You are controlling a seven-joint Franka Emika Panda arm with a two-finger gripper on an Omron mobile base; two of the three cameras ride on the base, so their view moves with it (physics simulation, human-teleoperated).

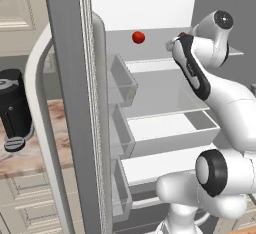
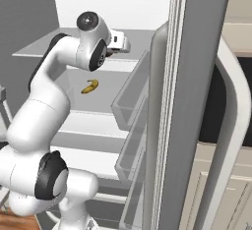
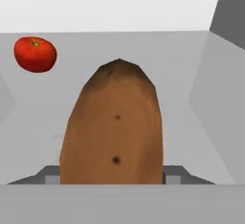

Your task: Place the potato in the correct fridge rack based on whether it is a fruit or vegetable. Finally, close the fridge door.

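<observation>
My gripper point(image 3: 112, 176) is shut on the potato point(image 3: 114, 127), a brown oval lump that rises large in the middle of the hand view and hides most of the fingers. The hand point(image 1: 181, 39) reaches into the open fridge at the level of the uppermost fridge rack point(image 1: 155, 49), a pale grey shelf point(image 3: 201, 137). The potato hangs just above this shelf; I cannot tell whether it touches. From the right the hand point(image 2: 116, 43) is over the same rack point(image 2: 44, 48).
A red round fruit point(image 1: 138, 37) sits on the top shelf, left of the potato point(image 3: 35, 54). A yellow banana point(image 2: 89, 86) lies one shelf lower. The open fridge door point(image 1: 75, 103) carries clear bins point(image 1: 122, 80). A black appliance point(image 1: 12, 108) stands on the counter at left.
</observation>
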